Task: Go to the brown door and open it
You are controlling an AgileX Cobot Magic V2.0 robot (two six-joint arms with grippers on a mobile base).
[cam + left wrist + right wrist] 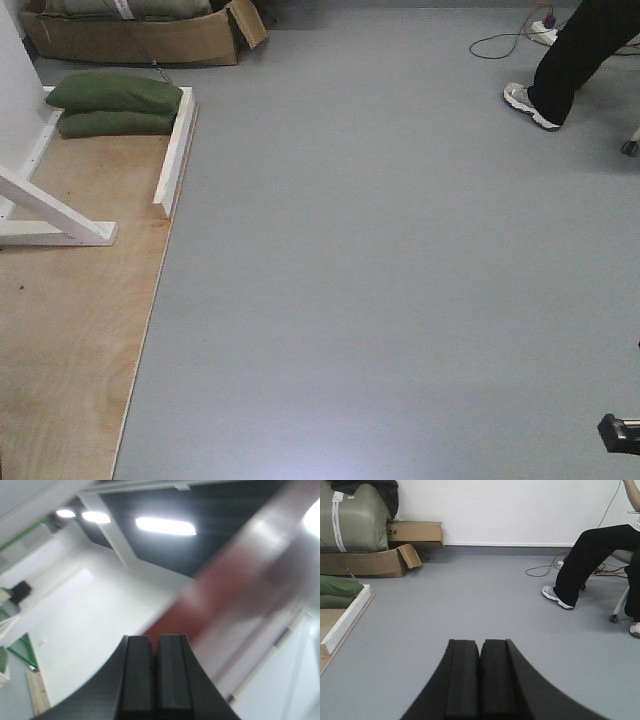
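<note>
In the left wrist view a blurred reddish-brown strip, the brown door [225, 585], runs diagonally from the upper right down to just above my left gripper [155, 639]. Its handle does not show. The left gripper points upward toward the ceiling lights, with its jaws shut together and nothing between them. My right gripper [480, 644] is also shut and empty, and points low over the grey floor. The door does not show in the front view or the right wrist view.
A plywood base [70, 330] with white frame braces [55, 215] and green sandbags [115, 103] lies at the left. A cardboard box [140, 38] stands behind it. A seated person's leg [570, 60] and floor cables [510, 40] are at the far right. Grey floor [380, 280] fills the middle.
</note>
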